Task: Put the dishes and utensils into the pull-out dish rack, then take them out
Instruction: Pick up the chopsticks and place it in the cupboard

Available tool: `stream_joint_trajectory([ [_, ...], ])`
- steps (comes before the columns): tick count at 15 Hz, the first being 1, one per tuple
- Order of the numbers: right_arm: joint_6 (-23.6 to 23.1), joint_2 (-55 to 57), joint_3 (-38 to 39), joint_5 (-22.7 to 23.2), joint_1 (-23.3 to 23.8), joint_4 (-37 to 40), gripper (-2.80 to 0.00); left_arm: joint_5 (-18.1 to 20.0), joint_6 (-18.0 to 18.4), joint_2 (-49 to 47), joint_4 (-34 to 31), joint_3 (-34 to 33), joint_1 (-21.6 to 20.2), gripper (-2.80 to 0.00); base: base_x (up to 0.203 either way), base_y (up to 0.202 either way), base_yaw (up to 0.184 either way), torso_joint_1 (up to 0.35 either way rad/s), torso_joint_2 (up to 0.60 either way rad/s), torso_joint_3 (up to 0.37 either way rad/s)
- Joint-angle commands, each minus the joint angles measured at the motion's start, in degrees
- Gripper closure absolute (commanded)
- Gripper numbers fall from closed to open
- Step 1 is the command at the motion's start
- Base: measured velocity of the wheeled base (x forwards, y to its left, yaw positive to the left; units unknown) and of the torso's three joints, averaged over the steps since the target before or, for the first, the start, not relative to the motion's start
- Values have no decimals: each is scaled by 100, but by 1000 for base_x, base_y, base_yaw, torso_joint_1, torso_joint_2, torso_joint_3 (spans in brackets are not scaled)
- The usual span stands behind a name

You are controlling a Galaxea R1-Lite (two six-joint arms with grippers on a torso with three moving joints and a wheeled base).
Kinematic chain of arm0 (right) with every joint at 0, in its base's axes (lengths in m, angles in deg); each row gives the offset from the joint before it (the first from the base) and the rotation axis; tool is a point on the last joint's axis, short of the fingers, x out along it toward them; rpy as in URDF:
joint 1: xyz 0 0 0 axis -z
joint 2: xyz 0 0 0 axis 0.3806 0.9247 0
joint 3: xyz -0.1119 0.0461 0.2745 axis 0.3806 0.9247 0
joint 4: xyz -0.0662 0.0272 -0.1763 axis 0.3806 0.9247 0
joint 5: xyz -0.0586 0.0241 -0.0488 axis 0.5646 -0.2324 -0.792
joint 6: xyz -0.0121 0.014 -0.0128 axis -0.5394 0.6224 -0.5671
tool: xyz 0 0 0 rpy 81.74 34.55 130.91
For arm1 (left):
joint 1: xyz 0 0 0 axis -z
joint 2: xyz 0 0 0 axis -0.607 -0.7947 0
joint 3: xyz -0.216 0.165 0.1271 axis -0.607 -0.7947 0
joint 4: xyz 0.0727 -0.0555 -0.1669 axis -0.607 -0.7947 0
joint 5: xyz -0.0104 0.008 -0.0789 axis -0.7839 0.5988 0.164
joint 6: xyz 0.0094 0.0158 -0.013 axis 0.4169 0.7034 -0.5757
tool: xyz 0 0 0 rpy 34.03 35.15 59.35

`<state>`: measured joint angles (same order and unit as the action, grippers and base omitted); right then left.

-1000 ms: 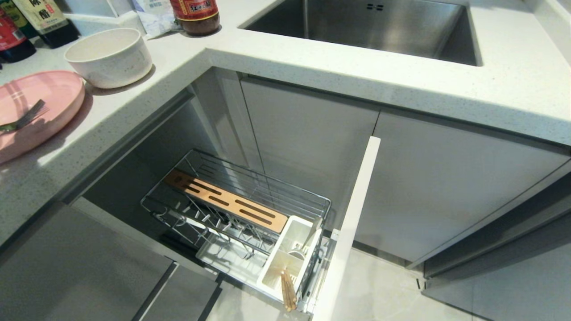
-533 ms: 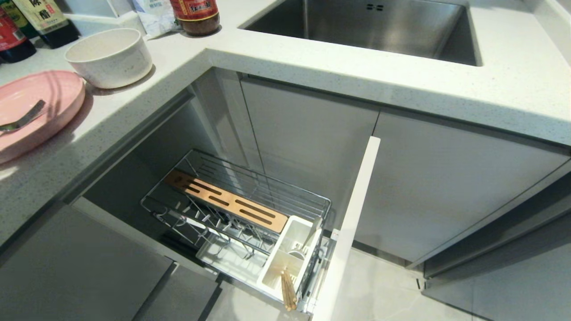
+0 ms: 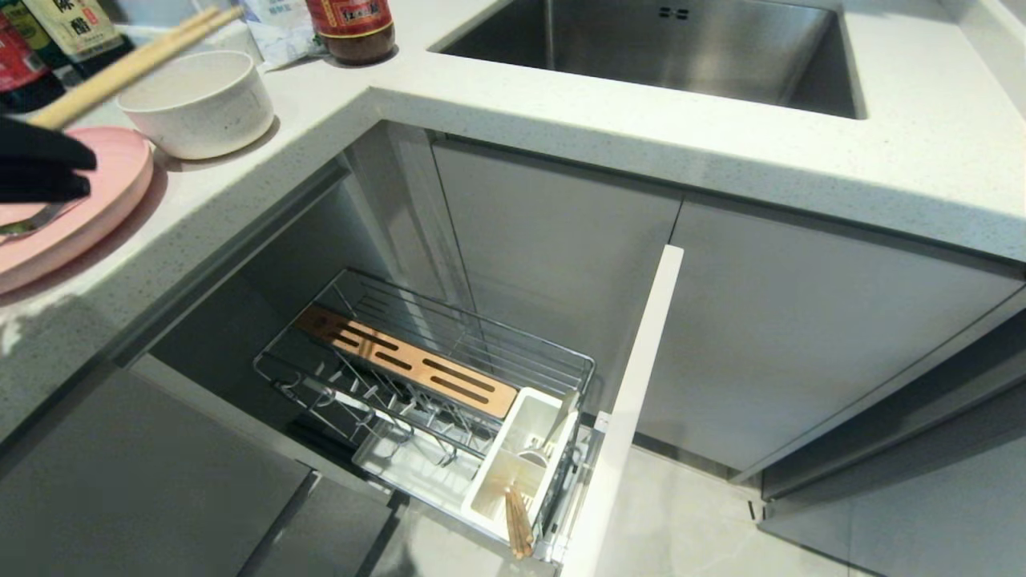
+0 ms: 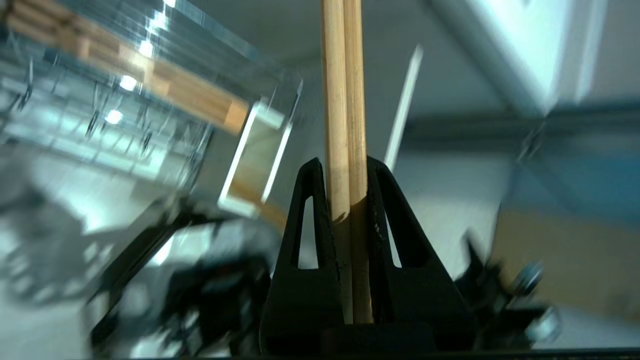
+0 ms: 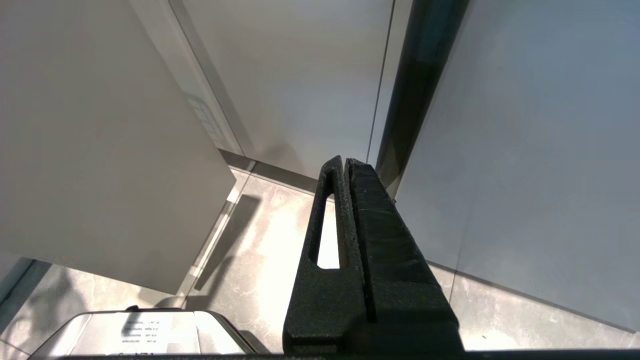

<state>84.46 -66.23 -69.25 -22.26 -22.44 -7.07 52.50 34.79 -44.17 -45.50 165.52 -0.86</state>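
A kitchen corner seen from above. The pull-out dish rack (image 3: pixel 425 385) is drawn out of the lower cabinet behind its white panel front (image 3: pixel 633 401). The wire basket's plate prongs hold nothing, and a slotted wooden strip (image 3: pixel 405 361) lies across the basket. At the front end sits the white utensil cup (image 3: pixel 521 461); one pair of wooden chopsticks (image 3: pixel 517 521) leans in its nearest compartment, tips sticking up over the rim, and something silver stands in the farther compartment, too small to tell what.

On the table (image 3: pixel 561 120) at upper left, the cream speckled bowl (image 3: pixel 196 100) stands upright with nothing in it. Just beside it is the pink plate (image 3: pixel 88 204), with a fork (image 3: pixel 32 220) lying on it, partly hidden.

The left gripper (image 3: pixel 40 164) hangs over the plate at the picture's left edge, clamped on a second pair of chopsticks (image 3: pixel 136 64), which slant up past the bowl. The left wrist view shows both sticks pinched side by side between the black fingers (image 4: pixel 310 220).

The right gripper (image 5: pixel 345 167) is closed on nothing, low beside cabinet doors above the floor.

The steel sink (image 3: pixel 657 48) is set in the table; bottles (image 3: pixel 353 28) stand at the back.
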Motion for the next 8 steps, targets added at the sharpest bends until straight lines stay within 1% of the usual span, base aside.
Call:
stream_joint_trajectory([
  [1, -3, 2, 0, 0, -1, -2, 0, 169, 205, -170, -389, -4, 64, 0, 0, 0, 0, 0, 0, 0],
  [2, 6, 2, 0, 0, -1, -2, 0, 307, 349, -196, -541, -10, 70, 0, 0, 0, 0, 0, 0, 0],
  [5, 1, 2, 0, 0, -1, -2, 0, 893, 1086, -306, -1329, -62, 84, 0, 0, 0, 0, 0, 0, 0],
  [6, 0, 2, 0, 0, -1, -2, 0, 954, 1244, -354, -1503, -118, 84, 0, 0, 0, 0, 0, 0, 0],
  [8, 6, 2, 0, 0, -1, -2, 0, 958, 1607, -496, -1850, -299, 84, 0, 0, 0, 0, 0, 0, 0],
])
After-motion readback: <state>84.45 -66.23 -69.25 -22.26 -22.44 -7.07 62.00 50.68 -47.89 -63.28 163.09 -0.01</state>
